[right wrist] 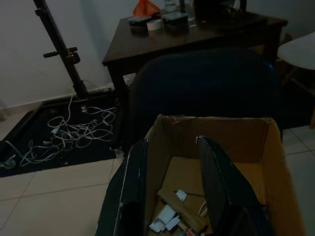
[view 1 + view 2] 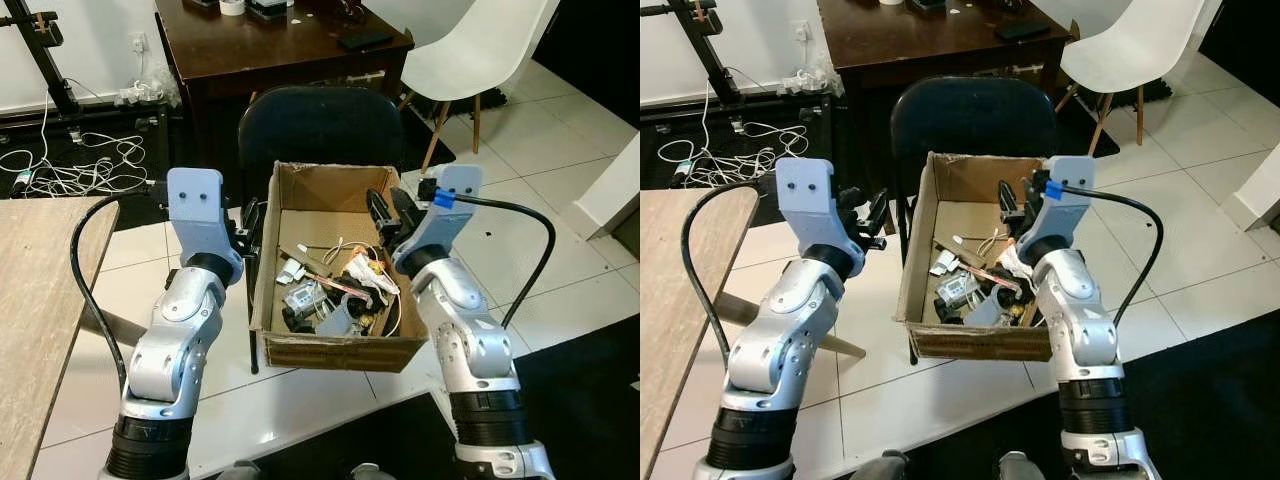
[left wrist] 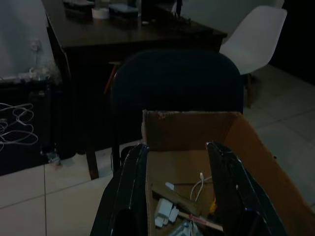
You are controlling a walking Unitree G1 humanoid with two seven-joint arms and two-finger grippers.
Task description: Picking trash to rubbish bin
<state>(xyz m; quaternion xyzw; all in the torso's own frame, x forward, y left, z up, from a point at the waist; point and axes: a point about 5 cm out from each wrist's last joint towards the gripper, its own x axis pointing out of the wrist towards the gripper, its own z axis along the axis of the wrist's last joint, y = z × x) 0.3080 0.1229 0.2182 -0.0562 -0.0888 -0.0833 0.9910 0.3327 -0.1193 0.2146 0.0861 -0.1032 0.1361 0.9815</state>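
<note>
On the white tile floor [image 2: 560, 170], a cardboard box [image 2: 290, 350] of trash [image 2: 335, 290] sits on a dark chair [image 2: 320, 125]. Left gripper [image 2: 250, 222] is open beside its left edge; right gripper [image 2: 392, 212] is open over its right side.

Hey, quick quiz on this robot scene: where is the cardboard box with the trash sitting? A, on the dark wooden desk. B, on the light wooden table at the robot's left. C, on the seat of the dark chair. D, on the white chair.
C: the cardboard box rests on the seat of the dark chair, with the robot's two grippers raised either side of it.
</note>
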